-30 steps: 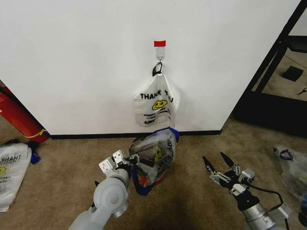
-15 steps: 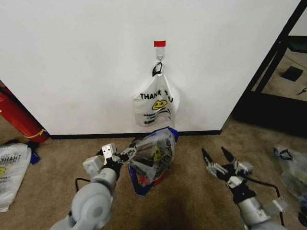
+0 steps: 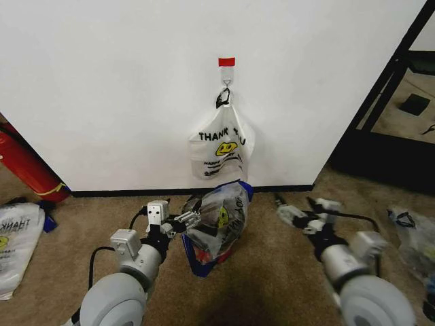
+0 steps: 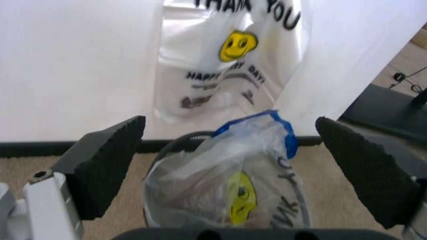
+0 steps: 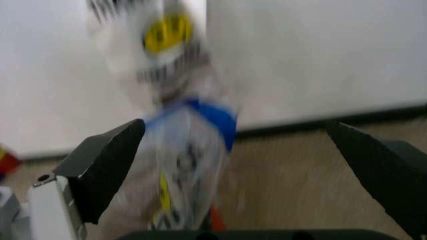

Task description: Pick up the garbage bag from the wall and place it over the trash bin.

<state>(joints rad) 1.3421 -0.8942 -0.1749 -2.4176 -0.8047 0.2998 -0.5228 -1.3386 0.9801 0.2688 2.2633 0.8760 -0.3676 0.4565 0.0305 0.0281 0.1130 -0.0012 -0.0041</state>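
The bag (image 3: pixel 219 227) is thin clear plastic with blue edges, a yellow smiley and black lettering. It sits crumpled over the bin (image 3: pixel 204 252) on the carpet (image 3: pixel 272 272), just in front of the wall (image 3: pixel 102 88), its blue top corner poking up near the baseboard. Through the plastic the bin's dark rim (image 4: pixel 175 145) shows in the left wrist view, and a bit of red shows low down in the head view.

Above it, a whiter "THANK YOU" bag (image 3: pixel 219 151) hangs from the hook (image 3: pixel 226 83) under the red tape (image 3: pixel 226 62).

The left gripper (image 3: pixel 185 221) reaches in low from the robot's left, its arm bent up off the floor, fingertips right at the bag's left side; whether they touch the plastic is not clear. In its wrist view (image 4: pixel 233 165) the two dark pads (image 4: pixel 107 165) stand wide apart, with the bag and bin between them, gripping nothing.

The right gripper (image 3: pixel 302 212) hangs low to the bag's right, apart from it, pointing toward the wall. Its fingers are spread wide, holding nothing; its wrist view (image 5: pixel 240 170) has the bag ahead between the parted pads (image 5: pixel 103 165)
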